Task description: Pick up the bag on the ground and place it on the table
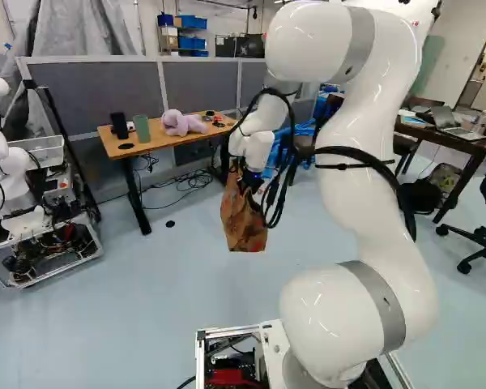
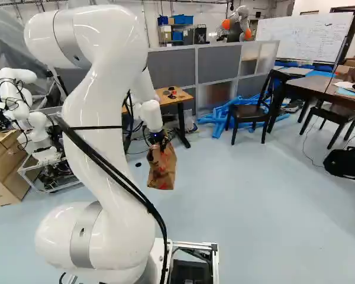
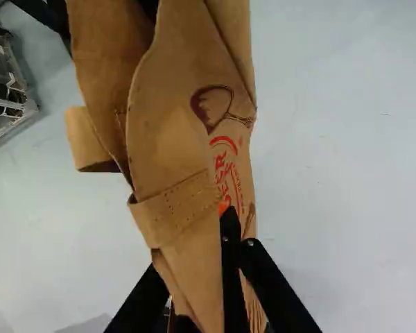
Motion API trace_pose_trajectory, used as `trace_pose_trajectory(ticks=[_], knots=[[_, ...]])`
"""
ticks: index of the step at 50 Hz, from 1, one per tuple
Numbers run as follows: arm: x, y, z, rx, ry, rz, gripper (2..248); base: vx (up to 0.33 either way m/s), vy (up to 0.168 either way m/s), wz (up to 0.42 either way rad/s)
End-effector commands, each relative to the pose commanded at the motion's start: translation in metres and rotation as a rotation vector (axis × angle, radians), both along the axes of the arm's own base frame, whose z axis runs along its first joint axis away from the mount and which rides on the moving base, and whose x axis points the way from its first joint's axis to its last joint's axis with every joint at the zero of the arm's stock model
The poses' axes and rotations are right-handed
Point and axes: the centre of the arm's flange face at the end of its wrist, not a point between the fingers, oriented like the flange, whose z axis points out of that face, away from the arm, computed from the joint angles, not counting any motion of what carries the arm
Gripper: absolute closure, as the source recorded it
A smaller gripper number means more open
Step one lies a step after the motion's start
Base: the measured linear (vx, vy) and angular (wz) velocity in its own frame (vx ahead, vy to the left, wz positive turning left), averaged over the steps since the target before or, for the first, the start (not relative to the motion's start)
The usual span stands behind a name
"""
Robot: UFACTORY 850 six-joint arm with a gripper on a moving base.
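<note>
The two-fingered black gripper (image 2: 160,139) pinches a crumpled brown paper bag with red print (image 2: 162,168), though the paper hides much of the grip in the wrist view, so the exact hold is hard to make out. The bag hangs in the air above the pale blue floor (image 2: 254,207), short of the wooden-topped table with black legs (image 1: 164,143). On that table, a lilac plush toy (image 1: 182,123) sits beside a green cylindrical cup (image 1: 142,130).
</note>
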Motion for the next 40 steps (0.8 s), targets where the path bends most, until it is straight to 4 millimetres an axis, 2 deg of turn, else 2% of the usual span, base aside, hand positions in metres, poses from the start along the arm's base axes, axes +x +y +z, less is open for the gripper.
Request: trace_pose_trajectory(ticks=[40], knots=[[-0.018,0.000,0.056,0.020,-0.036,0.002,229,0.000,0.000,0.000]])
